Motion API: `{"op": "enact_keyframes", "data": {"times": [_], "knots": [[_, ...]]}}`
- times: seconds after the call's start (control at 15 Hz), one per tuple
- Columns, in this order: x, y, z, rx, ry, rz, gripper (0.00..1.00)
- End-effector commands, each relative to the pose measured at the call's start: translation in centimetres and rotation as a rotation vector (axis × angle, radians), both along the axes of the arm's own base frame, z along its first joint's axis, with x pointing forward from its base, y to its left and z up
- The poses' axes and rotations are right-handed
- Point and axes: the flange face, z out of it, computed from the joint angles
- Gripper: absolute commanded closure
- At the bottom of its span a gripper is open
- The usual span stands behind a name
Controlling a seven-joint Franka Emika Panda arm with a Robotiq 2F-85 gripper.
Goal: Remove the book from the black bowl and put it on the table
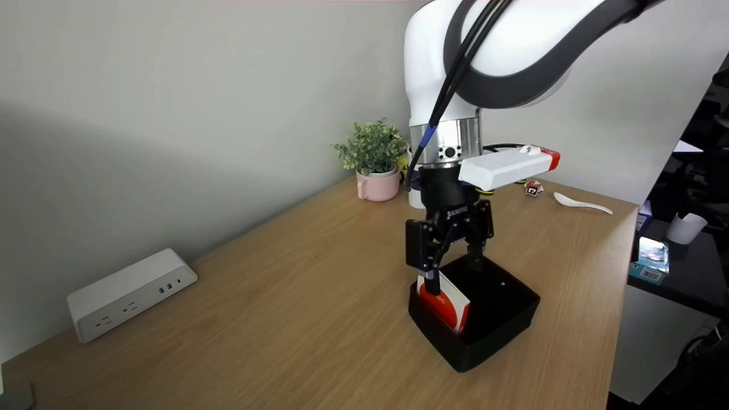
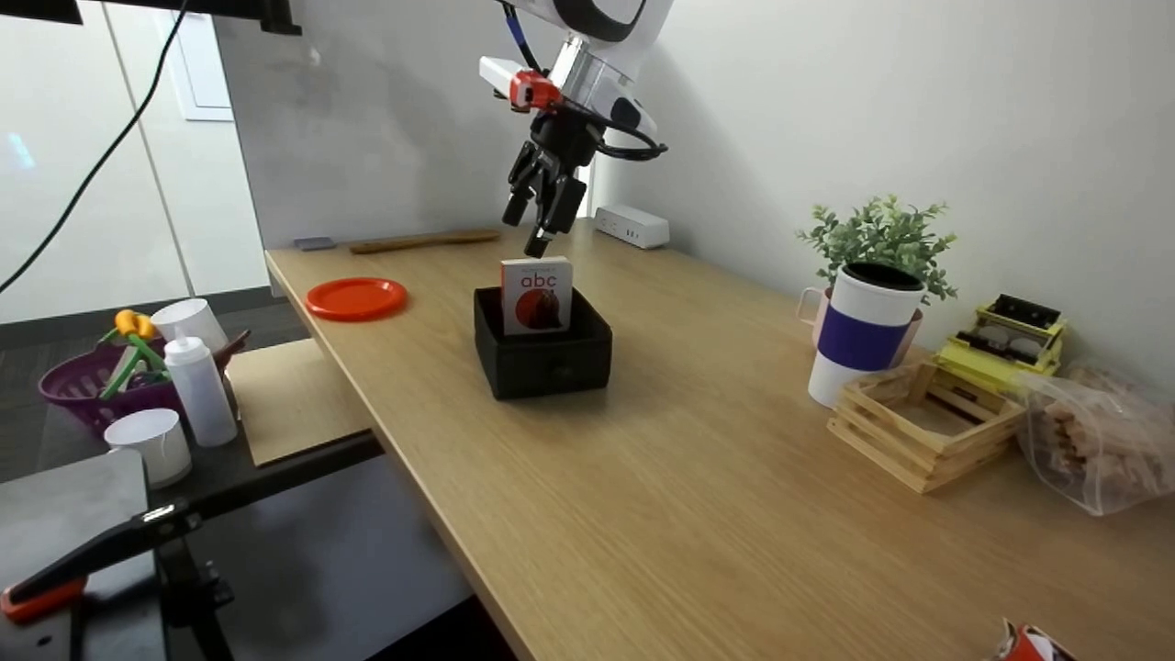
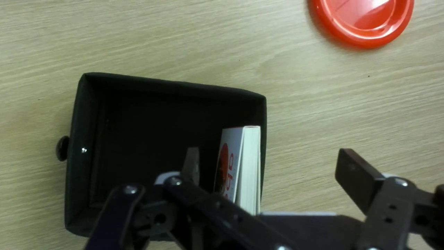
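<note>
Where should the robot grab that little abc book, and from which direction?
Probably from straight above, pinching the book near its top edge, across its thickness from the abc cover to the back. It stands roughly upright in the black box, its top poking above the rim, while walls surround its lower part. The open gripper looks wide enough to straddle it.
</note>
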Motion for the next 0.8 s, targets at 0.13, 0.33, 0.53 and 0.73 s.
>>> {"op": "enact_keyframes", "data": {"times": [0.13, 0.33, 0.53, 0.73], "knots": [[1.7, 1.7, -2.1, -0.021, 0.06, 0.025, 0.0], [2.0, 1.2, -2.8, -0.029, 0.083, -0.001, 0.0], [2.3, 0.1, -2.8, -0.039, 0.083, -0.034, 0.0], [2.5, -0.4, -2.4, -0.047, 0.079, -0.054, 0.26]]}}
